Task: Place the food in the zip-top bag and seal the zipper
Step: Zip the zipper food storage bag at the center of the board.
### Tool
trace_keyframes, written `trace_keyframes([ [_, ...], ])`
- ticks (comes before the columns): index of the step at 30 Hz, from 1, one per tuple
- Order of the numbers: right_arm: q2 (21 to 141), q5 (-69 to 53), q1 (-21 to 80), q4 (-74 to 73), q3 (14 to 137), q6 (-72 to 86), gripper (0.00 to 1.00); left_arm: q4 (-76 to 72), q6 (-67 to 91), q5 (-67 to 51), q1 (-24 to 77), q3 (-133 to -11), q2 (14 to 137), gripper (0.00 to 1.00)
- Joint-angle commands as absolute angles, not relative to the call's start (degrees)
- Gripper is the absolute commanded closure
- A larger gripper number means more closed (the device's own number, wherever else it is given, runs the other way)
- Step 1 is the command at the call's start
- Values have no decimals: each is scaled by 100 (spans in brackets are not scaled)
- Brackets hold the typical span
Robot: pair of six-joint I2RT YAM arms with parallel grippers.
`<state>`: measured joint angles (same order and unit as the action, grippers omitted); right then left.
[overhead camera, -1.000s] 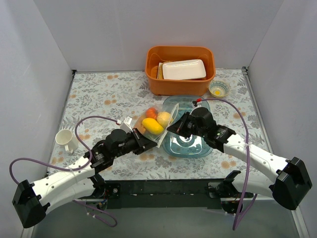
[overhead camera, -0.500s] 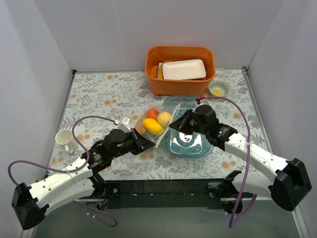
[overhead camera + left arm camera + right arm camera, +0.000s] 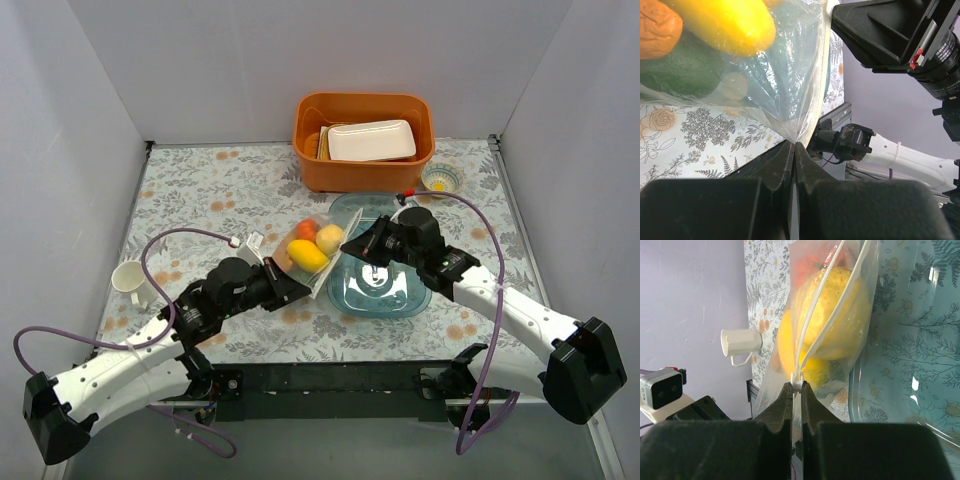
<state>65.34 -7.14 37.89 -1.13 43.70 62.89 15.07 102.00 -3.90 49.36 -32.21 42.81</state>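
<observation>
The zip-top bag (image 3: 325, 275) lies tilted between my grippers, left of the blue dish. It holds the food: a yellow fruit (image 3: 308, 255), an orange one (image 3: 306, 228) and a pale yellow one (image 3: 330, 238). The left wrist view shows yellow (image 3: 725, 25), orange (image 3: 655, 27) and green (image 3: 680, 70) pieces through the plastic. My left gripper (image 3: 300, 293) is shut on the bag's near corner (image 3: 795, 137). My right gripper (image 3: 350, 247) is shut on the white slider (image 3: 797, 381) of the zipper (image 3: 812, 315). The two strips spread apart beyond the slider.
The clear blue dish (image 3: 385, 290) lies under my right gripper. An orange bin (image 3: 310, 160) with a white tray (image 3: 370, 140) stands at the back. A small bowl (image 3: 441, 179) is to its right. A white mug (image 3: 130, 280) stands at the left.
My right gripper has moved away from me along the bag's mouth edge with the slider. My left gripper has stayed in place, keeping hold of the corner.
</observation>
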Motion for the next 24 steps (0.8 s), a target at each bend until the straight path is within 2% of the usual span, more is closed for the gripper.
trace_keyframes([
  [1,6565,-554,3621,378,4386,6267,99,1986,9976,-483,4966,-3472,4069,100],
  [24,6855,-633,3384,519,4561,6179,99,2522,9976,-255,4957,-3542,3814,100],
])
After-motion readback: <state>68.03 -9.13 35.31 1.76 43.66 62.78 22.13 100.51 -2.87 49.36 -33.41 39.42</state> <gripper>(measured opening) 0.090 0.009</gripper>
